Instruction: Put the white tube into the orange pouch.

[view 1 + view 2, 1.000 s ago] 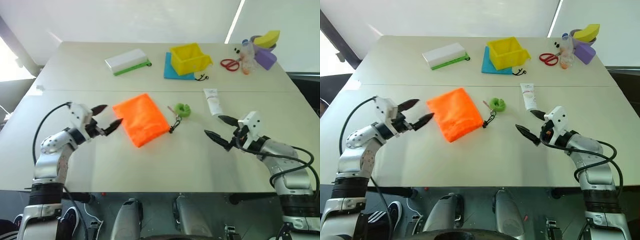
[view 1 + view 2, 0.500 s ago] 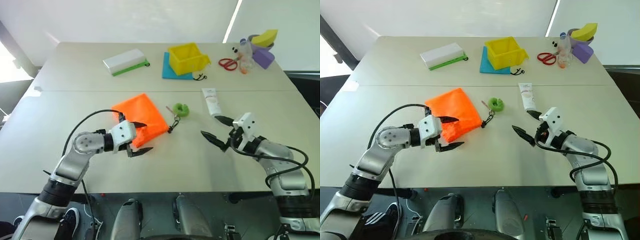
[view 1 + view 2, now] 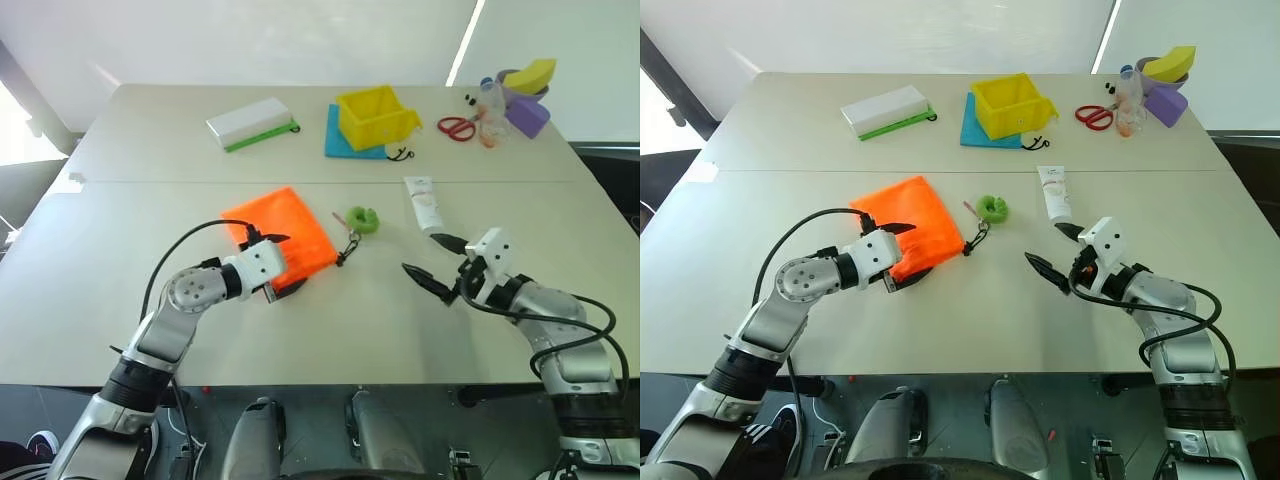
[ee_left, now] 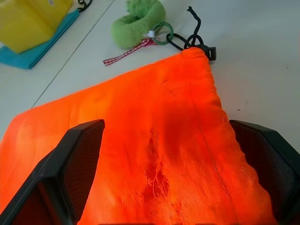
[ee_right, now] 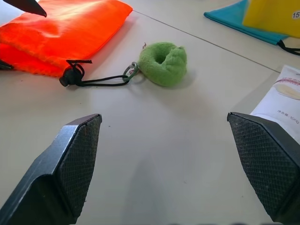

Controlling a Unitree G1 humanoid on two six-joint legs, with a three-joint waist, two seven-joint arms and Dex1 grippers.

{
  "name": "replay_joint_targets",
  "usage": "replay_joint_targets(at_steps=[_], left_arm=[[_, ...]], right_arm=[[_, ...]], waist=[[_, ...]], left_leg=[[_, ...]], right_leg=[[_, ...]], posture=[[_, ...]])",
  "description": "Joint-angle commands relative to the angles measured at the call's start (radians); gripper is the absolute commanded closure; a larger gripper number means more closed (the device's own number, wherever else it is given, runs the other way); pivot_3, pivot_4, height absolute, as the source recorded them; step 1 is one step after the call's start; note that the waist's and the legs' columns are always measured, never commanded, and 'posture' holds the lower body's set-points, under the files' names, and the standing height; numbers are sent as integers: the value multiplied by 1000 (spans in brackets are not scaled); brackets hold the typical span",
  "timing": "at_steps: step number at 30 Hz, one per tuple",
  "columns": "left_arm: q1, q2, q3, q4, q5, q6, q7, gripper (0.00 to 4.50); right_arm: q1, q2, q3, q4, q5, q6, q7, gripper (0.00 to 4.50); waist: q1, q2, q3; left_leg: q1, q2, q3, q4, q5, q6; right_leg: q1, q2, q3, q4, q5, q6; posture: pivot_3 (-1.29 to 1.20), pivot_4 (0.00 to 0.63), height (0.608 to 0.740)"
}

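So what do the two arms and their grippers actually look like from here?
Both arms are silver-grey metal with rounded joint housings, and a loose black cable loops along each. Each wrist carries a white boxy block. The left gripper and the right gripper each have two black pointed fingers, whose inner pads carry a fine cross-hatched texture. No markings are legible.

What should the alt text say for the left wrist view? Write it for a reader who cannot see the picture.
The orange pouch lies flat on the pale table, with the left gripper open, one black finger over it and the other at its edge. Past the pouch's gathered end, its dark cord runs to a green ring beside a fuzzy green loop.
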Motion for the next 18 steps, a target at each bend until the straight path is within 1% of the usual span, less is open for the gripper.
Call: replay_joint_targets(at_steps=[1, 2, 3, 4, 7, 14, 18], left_arm=[[12, 7, 16, -50, -11, 33, -1, 1312], [16, 9, 17, -56, -12, 39, -2, 1854], [21, 9, 18, -62, -18, 53, -5, 2263], [23, 10, 18, -67, -20, 62, -8, 2882], [27, 4, 25, -79, -31, 89, -3, 4469], [33, 21, 39, -94, -65, 110, -29, 4469], [37, 26, 69, -114, -144, 132, -74, 4469]], right_arm=[[-22, 2, -7, -11, -2, -29, -1, 0], [-24, 1, -6, -8, -6, -32, -1, 0], [-26, 1, -6, -5, -9, -35, -2, 0], [-27, 1, -5, -2, -11, -38, -2, 0], [-28, 3, -3, 1, -18, -45, -5, 0], [-31, 5, -2, 10, -33, -59, -14, 0], [-35, 5, 1, 16, -41, -66, -13, 0]], waist=[[0, 0, 0], [1, 0, 0], [1, 0, 0], [1, 0, 0], [1, 0, 0], [1, 0, 0], [0, 0, 0]], left_leg=[[0, 0, 0, 0, 0, 0], [0, 0, 0, 0, 0, 0], [0, 0, 0, 0, 0, 0], [0, 0, 0, 0, 0, 0], [0, 0, 0, 0, 0, 0], [0, 0, 0, 0, 0, 0], [0, 0, 0, 0, 0, 0]], right_leg=[[0, 0, 0, 0, 0, 0], [0, 0, 0, 0, 0, 0], [0, 0, 0, 0, 0, 0], [0, 0, 0, 0, 0, 0], [0, 0, 0, 0, 0, 0], [0, 0, 0, 0, 0, 0], [0, 0, 0, 0, 0, 0]], posture=[[0, 150, 740], [0, 150, 740], [0, 150, 740], [0, 150, 740], [0, 150, 740], [0, 150, 740], [0, 150, 740]])
